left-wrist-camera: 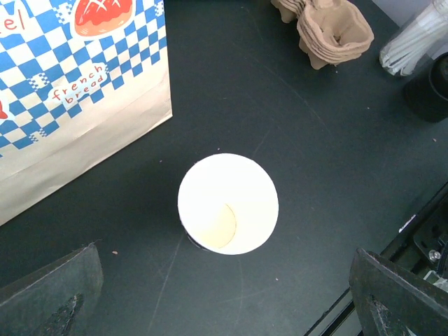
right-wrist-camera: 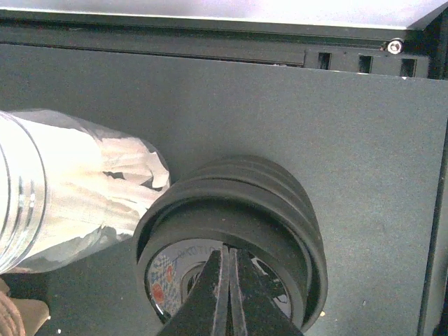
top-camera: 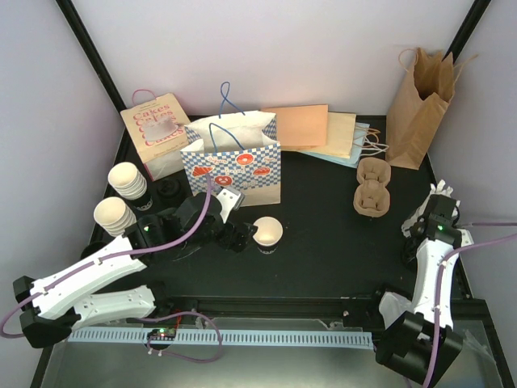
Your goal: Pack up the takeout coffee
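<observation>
On the black table, near its middle, one cream paper cup stands upright and uncovered, just beside the lower corner of a blue-and-white checked bag. The left gripper hangs over it with its jaws spread wide, one dark finger on each side of the cup and neither touching it. Two stacks of the same cups sit at the table's left edge. At the right edge, the right gripper is pinched fully closed, holding nothing, its tips over a stack of black lids; whether they touch the top lid is hard to say. A clear sleeve of white items lies against that stack.
</observation>
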Robot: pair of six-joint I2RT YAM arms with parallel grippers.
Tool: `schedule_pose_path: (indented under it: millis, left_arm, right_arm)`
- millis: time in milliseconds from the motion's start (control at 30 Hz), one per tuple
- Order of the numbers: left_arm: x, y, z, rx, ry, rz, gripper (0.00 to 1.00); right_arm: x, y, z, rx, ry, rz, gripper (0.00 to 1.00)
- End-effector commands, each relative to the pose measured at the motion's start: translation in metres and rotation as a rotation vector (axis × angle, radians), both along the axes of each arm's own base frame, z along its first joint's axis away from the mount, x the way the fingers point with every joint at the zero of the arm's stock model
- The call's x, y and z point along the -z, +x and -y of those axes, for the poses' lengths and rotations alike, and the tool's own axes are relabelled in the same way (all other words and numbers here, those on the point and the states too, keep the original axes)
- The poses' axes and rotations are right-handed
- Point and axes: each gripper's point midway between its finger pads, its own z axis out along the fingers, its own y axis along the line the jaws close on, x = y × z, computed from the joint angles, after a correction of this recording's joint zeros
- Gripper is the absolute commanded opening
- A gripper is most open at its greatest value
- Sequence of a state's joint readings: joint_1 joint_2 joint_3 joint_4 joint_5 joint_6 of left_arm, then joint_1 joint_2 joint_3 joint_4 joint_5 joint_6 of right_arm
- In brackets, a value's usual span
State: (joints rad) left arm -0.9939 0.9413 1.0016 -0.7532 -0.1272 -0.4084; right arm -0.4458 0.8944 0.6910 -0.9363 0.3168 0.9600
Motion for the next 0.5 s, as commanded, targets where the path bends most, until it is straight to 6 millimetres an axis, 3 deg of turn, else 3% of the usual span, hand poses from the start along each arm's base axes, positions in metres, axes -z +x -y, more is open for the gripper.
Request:
schedule_pose_path:
  millis: [0, 467]
  left_arm:
    - [-0.014, 0.001, -0.004, -0.014, -0.032, 0.026, 0.99]
    - [-0.012, 0.003, -0.003, -0.012, -0.025, 0.028, 0.99]
  right_arm:
    - [-0.003, -0.002, 0.011, 0.051, -0.046, -0.002, 0.01]
    - [0.006, -0.016, 0.030, 0.112, -0.050, -0.038, 0.01]
